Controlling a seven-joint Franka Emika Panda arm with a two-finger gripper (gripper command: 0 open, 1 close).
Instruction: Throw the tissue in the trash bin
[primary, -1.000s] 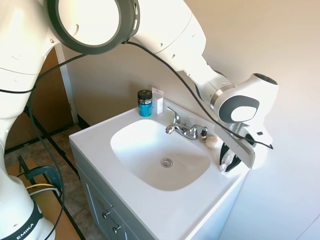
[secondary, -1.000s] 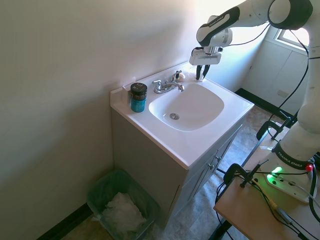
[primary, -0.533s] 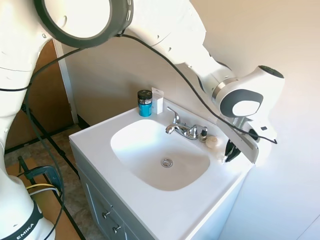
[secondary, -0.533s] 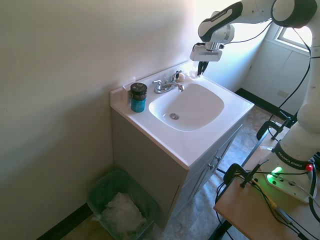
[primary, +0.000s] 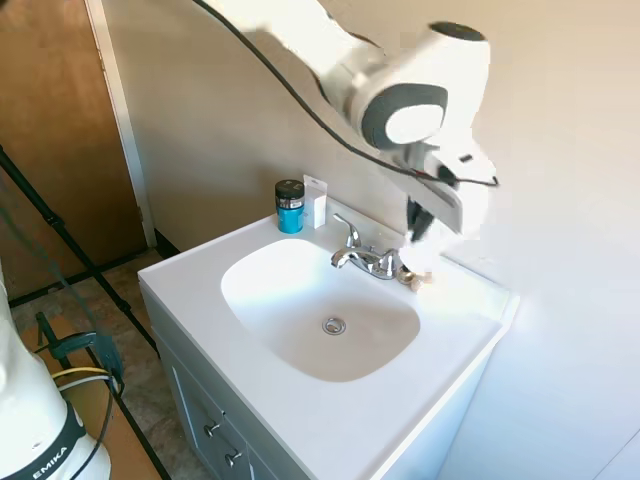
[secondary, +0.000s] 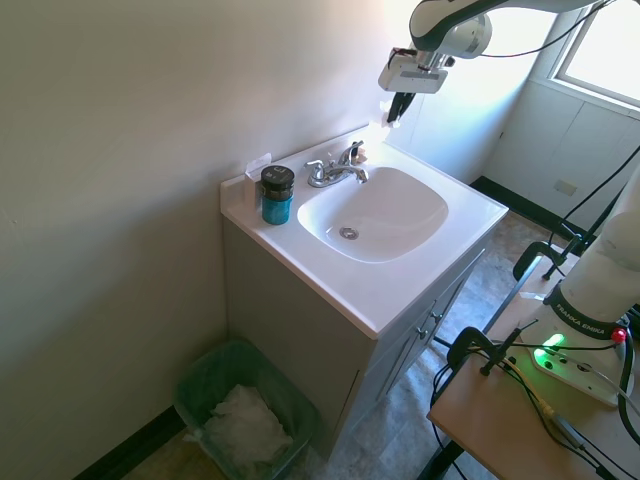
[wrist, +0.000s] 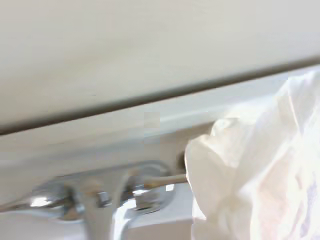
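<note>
Tissue (wrist: 260, 175) filled the wrist view's lower right, pinched in the closed gripper (secondary: 396, 108) near the upper centre of the second exterior view. Next: carry it over to the bin (secondary: 245, 412), lower left.

the white arm reaches in from above, wrist bent downward; the gripper (secondary: 395, 108) hangs in the air, fingers closed on something white

White vanity top (primary: 300, 420) with moulded basin (primary: 318, 305) — chrome faucet (primary: 362, 257) at the back edge, small beige lump (primary: 415, 280) just beside it. Black-lidded blue jar (primary: 290, 207) in the back corner, white packet (primary: 316, 202) touching the wall next to it — floor (secondary: 400, 440) carries the green trash bin (secondary: 247, 415).
</note>
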